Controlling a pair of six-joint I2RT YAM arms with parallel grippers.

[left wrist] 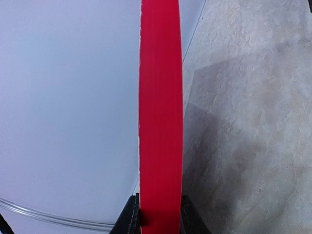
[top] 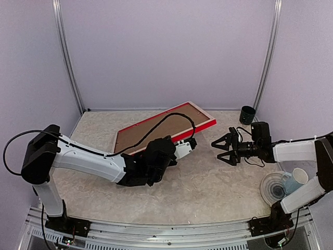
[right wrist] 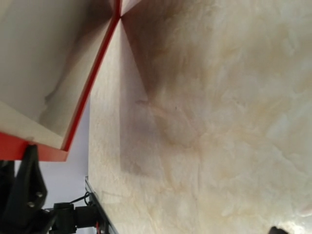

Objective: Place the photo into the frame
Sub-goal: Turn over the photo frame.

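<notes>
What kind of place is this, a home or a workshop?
Probably a robot test booth, not a home: plain lilac walls on metal posts enclose one table, and two robot arms stand at its near edge.

- Back wall [top: 166, 52]: a plain pale lilac panel, smooth and unmarked.
- Left wall [top: 26, 78] and right wall [top: 307, 67]: the same lilac, angled in toward the back.
- Two slim metal posts, one at the left [top: 67, 57] and one at the right [top: 268, 52], run up the seams where the side walls meet the back.
- Worktop [top: 208, 192]: covered in a cream, mottled, slightly crinkled sheet that reaches the foot of the walls.
- A ridged metal rail [top: 156, 232] runs along the near edge of the worktop.
- The light is soft and even, and it leaves faint, blurred shadows on the cream surface.
</notes>
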